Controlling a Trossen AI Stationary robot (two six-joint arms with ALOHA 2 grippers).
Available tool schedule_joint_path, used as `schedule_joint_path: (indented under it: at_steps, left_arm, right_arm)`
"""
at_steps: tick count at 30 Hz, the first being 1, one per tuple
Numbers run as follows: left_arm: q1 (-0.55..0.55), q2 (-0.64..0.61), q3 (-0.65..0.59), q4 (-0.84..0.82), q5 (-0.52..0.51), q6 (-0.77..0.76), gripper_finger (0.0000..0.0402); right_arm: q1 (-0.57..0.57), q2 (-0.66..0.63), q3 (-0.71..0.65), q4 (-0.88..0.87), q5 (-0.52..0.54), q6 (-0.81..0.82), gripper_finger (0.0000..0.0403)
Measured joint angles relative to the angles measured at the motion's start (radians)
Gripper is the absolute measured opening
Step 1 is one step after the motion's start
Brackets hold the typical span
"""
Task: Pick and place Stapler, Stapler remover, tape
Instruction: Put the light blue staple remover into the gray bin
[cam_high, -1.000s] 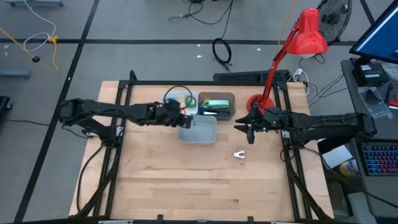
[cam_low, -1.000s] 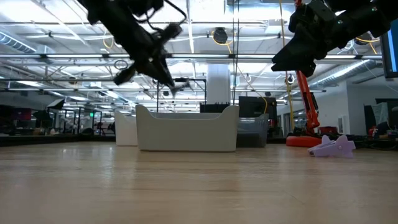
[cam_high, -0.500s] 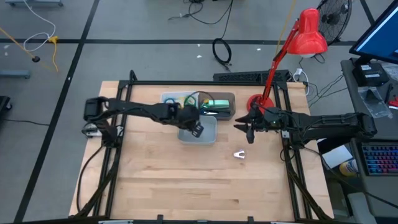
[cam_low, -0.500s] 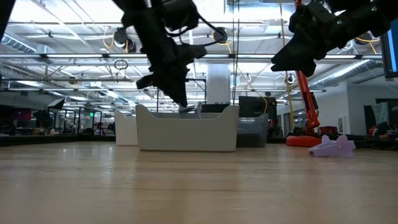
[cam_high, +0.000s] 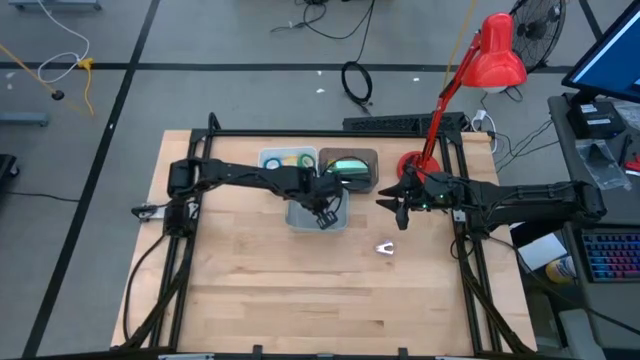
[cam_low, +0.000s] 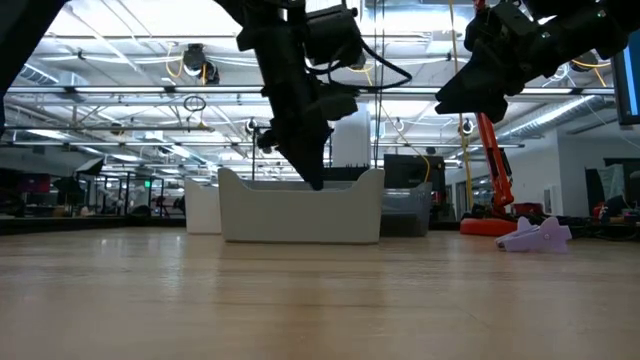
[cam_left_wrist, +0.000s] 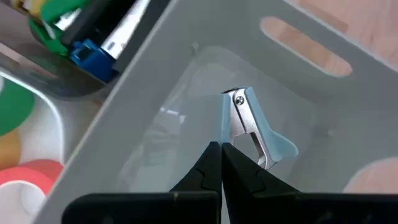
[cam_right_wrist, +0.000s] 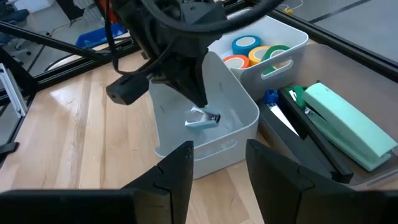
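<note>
My left gripper (cam_high: 325, 212) (cam_left_wrist: 221, 149) reaches down into the pale grey bin (cam_high: 300, 218) (cam_low: 300, 215) at the table's middle, shut at a light-blue staple remover (cam_left_wrist: 252, 127) (cam_right_wrist: 204, 119). My right gripper (cam_high: 398, 208) (cam_right_wrist: 217, 180) hovers open to the right of that bin, touching nothing. A second, lilac staple remover (cam_high: 385, 248) (cam_low: 535, 237) lies on the bare wood. The tape rolls (cam_high: 285, 160) (cam_right_wrist: 255, 50) sit in a white bin. The green stapler (cam_high: 348, 167) (cam_right_wrist: 345, 124) lies in a dark tray. My left gripper pinches the light-blue staple remover by the thin edge of one blue handle (cam_left_wrist: 223, 127), only at the fingertips. The fingers come from above, slanting down into the bin. The remover hangs just below them, near the bin's floor; whether it rests on the floor I cannot tell.
The three containers stand side by side along the table's far part: white tape bin (cam_high: 268, 158), dark tray (cam_high: 372, 183), pale grey bin in front. A red desk lamp (cam_high: 495, 50) stands at the far right corner. Open wood (cam_high: 300, 290) lies toward the near edge.
My left gripper has travelled from above the tape bin toward the table's right and down into the pale grey bin, carrying the light-blue staple remover with it. It stayed shut throughout.
</note>
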Motion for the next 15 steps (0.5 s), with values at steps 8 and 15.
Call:
schedule_joint_path:
  at_steps: [8,15]
  left_arm:
    - [-0.009,0.016,0.002,-0.014,-0.021,0.002,0.0000]
    - [0.006,0.028,0.002,-0.020,-0.016,0.026,0.0003]
  right_arm:
    - [0.000,0.000,0.000,0.000,-0.002,0.000,0.0139]
    - [0.000,0.000,0.000,0.000,-0.003,0.000,0.0139]
